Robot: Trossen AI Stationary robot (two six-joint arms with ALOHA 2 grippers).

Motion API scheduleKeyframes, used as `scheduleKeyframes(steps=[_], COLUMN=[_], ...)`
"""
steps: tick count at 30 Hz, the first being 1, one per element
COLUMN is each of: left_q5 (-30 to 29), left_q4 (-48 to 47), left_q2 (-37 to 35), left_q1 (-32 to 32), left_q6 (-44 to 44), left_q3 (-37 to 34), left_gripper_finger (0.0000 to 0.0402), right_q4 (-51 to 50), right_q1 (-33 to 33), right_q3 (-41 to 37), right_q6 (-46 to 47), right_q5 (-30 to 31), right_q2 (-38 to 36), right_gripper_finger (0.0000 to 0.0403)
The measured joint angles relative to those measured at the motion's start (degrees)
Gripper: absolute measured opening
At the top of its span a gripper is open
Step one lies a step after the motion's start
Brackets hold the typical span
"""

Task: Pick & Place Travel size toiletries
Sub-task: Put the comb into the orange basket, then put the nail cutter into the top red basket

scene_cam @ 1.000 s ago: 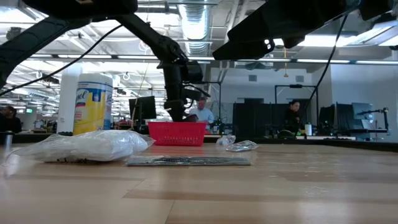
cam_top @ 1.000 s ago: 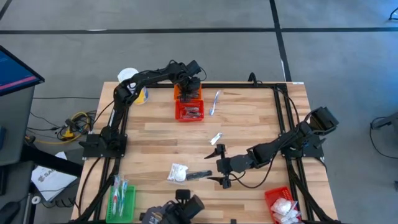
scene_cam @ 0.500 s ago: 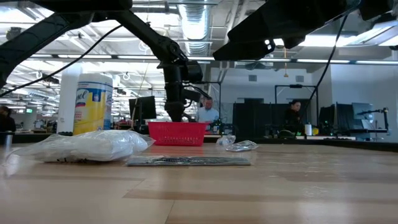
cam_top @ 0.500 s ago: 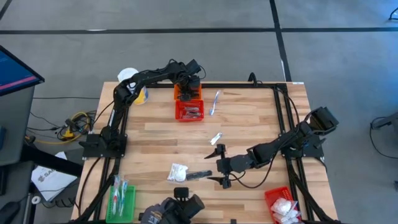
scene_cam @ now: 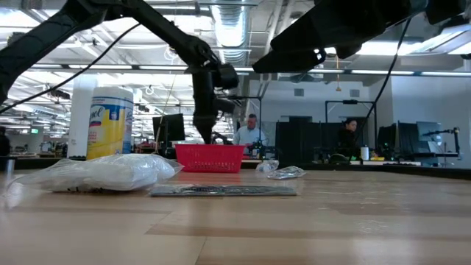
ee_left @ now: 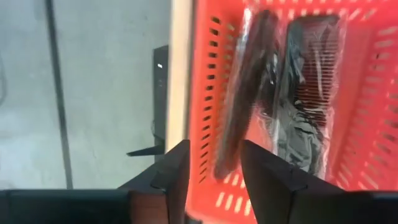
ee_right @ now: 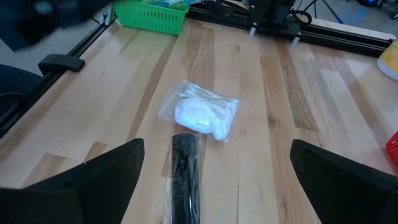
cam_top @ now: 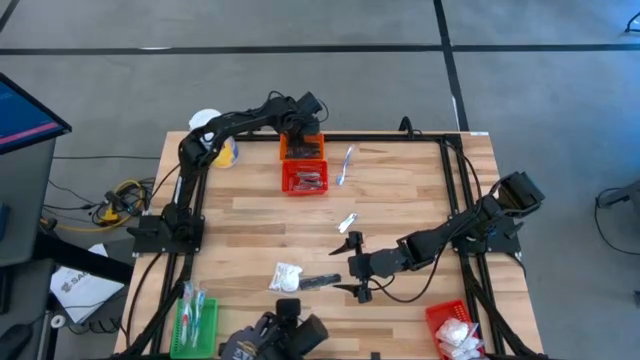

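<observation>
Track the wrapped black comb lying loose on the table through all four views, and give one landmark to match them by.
High view: black comb near the front edge, just ahead of the right gripper.
Low view: flat dark strip in the foreground.
Left wrist view: not in it; that camera looks into the orange basket.
Right wrist view: lower centre, between the open fingers.
Shared landmark: the white packet beside it.
</observation>
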Motion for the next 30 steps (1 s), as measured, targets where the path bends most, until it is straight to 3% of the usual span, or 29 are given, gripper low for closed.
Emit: scheduleKeyframes(steps=[10, 21, 30], left_q5=[1.21, 11.12, 12.91], left_q4=[0.56, 0.52, 0.40], left_q2=[-8.64, -17.93, -22.03], left_q1=[-0.07, -1.18, -5.83], left_q6=[-2.10, -9.41, -12.88], left_q3=[0.02, 0.02, 0.02], left_gripper_finger=[0.0144, 0.0147, 0.0147], right_q4=[-0.25, -0.25, -0.25], right_q1=[0.00, 0.00, 0.00], right_q3=[0.00, 0.00, 0.00], right_q6=[0.00, 0.02, 0.04], right_q5=[0.00, 0.02, 0.02], right_q2=[0.00, 0.00, 0.00], right_gripper_finger=[0.0396, 0.0397, 0.0396])
